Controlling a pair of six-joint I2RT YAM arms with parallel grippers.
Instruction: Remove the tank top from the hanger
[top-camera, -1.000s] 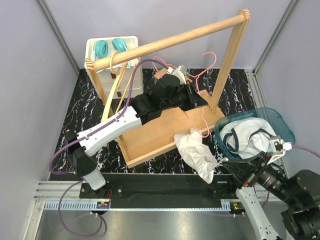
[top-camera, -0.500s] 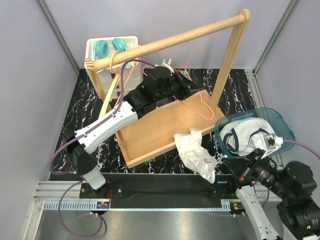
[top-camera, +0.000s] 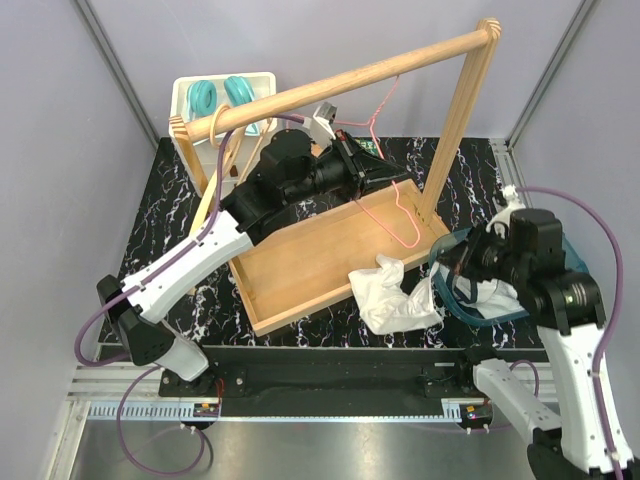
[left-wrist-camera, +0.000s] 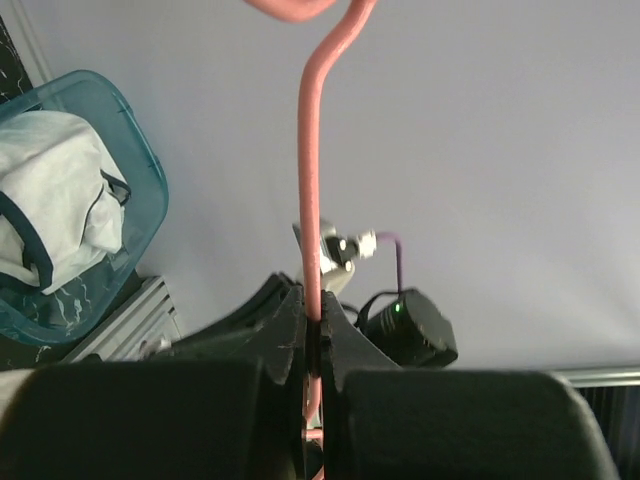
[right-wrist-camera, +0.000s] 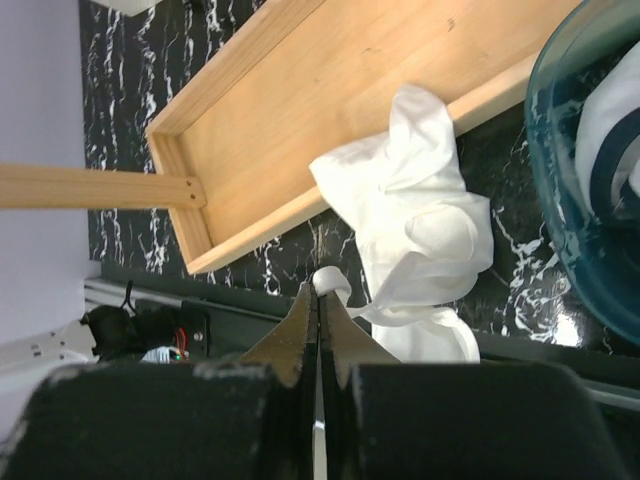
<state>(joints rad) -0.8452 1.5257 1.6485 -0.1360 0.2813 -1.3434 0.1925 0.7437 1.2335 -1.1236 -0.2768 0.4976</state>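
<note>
While right jaws pinch it, tank top (top-camera: 395, 297) sags.

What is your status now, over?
Left claw shut on hanger. Right claw shut on top. Top off hanger, draped over tray rim.

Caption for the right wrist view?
Right gripper shut on the white tank top lying across the edge of the wooden tray.
</note>
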